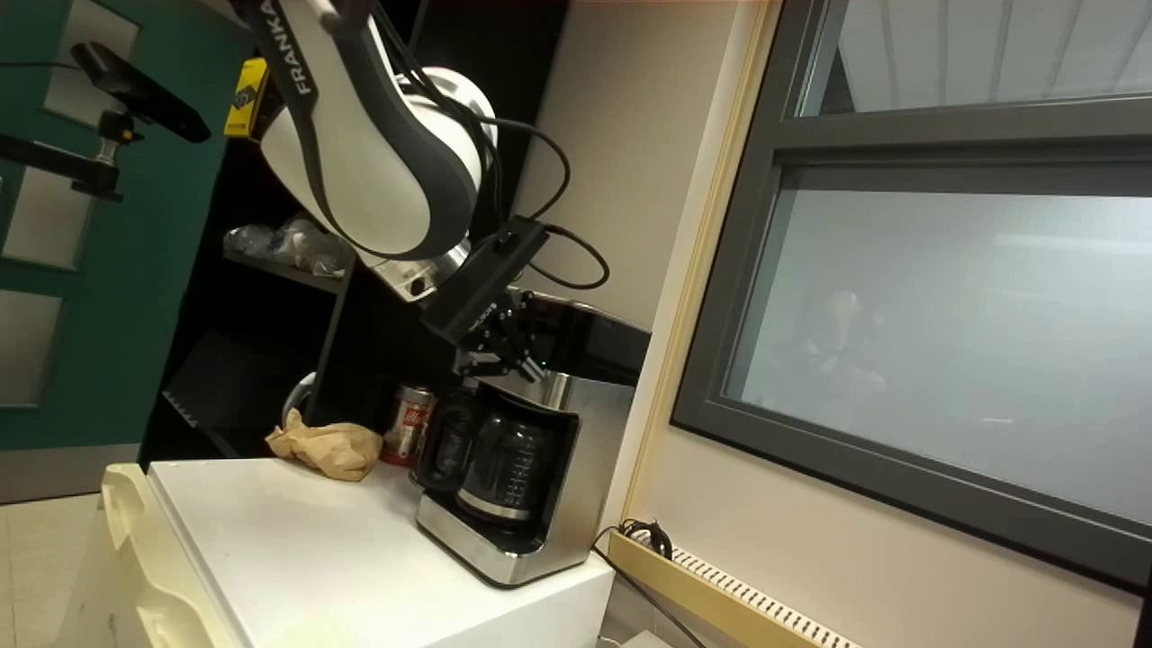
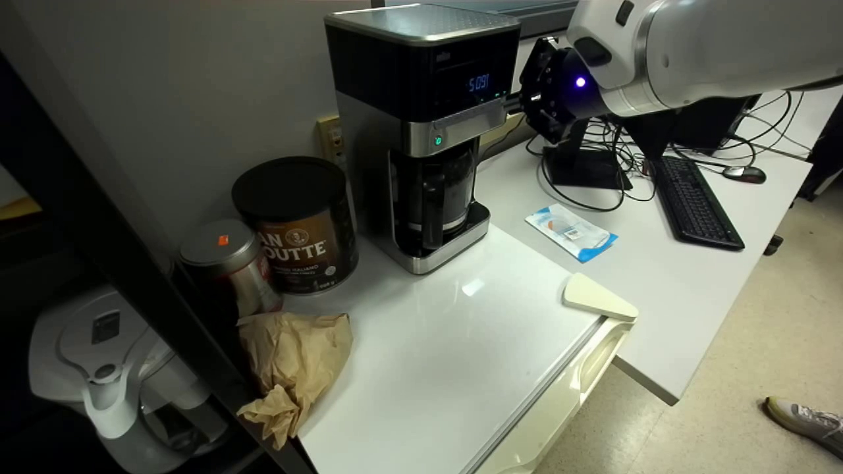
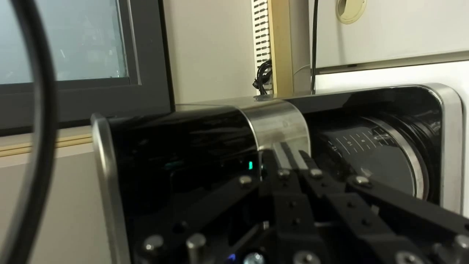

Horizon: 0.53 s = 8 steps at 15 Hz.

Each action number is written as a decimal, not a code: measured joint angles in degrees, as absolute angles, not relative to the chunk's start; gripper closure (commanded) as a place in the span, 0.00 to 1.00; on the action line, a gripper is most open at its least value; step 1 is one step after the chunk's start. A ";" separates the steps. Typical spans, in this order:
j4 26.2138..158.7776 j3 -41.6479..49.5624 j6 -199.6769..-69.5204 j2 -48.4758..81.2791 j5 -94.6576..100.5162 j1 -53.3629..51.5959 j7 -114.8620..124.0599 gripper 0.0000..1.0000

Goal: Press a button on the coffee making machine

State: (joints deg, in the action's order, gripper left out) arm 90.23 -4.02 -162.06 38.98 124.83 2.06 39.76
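The black and silver coffee making machine [image 2: 375, 178] stands upright on the white top; it also shows in an exterior view [image 1: 589, 468] and the wrist view [image 3: 176, 146]. Its upper front has a lit blue display [image 2: 479, 83]. A round green-lit button [image 2: 438, 140] is on the silver band below. The dark glass carafe [image 1: 508, 463] sits inside. My gripper [image 2: 512, 103] is shut and empty, its fingertips at the silver band by the panel's lower edge. In the wrist view the fingertips [image 3: 289, 152] overlap the band, right of a small green light [image 3: 250, 165]. Contact cannot be told.
A reddish can [image 1: 410, 425], a large brown coffee tin [image 2: 296, 247] and a crumpled paper bag [image 2: 299, 362] stand beside the machine. A desk with a packet [image 2: 571, 232] and keyboard [image 2: 698, 201] lies beyond. A wall and window [image 1: 936, 360] are close by.
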 measured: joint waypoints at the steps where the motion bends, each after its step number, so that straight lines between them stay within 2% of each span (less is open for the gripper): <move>1: 90.18 -4.03 -162.13 38.98 124.83 2.06 39.60 1.00; 8: 90.15 -4.03 -163.42 38.92 125.05 2.05 38.59 1.00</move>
